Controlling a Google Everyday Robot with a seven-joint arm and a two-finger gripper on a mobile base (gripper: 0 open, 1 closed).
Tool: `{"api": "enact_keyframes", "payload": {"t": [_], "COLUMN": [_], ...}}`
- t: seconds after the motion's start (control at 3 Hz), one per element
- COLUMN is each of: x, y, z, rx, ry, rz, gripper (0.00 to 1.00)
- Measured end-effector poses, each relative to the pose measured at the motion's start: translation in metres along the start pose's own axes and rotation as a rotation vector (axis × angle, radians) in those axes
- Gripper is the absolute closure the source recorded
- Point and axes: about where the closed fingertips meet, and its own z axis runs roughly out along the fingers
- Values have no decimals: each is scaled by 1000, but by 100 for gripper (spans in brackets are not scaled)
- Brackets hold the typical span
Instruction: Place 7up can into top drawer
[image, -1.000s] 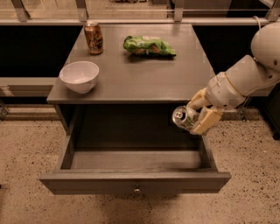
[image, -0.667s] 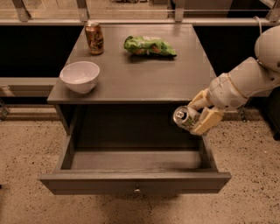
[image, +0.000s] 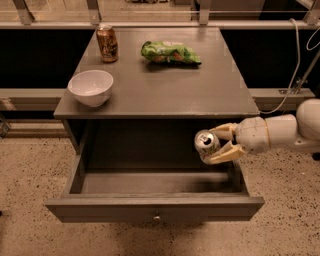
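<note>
The 7up can is green and white with a silver top, held tilted with the top facing up towards the camera. My gripper is shut on it, cream fingers above and below the can, reaching in from the right. The can hangs over the right part of the open top drawer, above its floor and just below the tabletop's front edge. The drawer is pulled out wide, with a small round knob on its grey front. The drawer's inside looks bare.
On the grey cabinet top stand a white bowl at the left, a brown-gold can at the back left and a green crisp bag at the back. A cable hangs at the right. Speckled floor lies around.
My arm has lowered and now reaches in more level from the right. The can has moved slightly down and left, deeper over the drawer.
</note>
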Motion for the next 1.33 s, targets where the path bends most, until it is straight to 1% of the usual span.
{"api": "enact_keyframes", "payload": {"t": [0.33,0.67,1.0,1.33], "x": [-10,-20,10,47], "y": [-6,-9,-2,10], "z": [-3,-2,4,-2], "rx": [109,117,106,116], "ry": [-297,-373,-255,-228], "rz": [47,69,118,217], "gripper": [100,81,58,36]}}
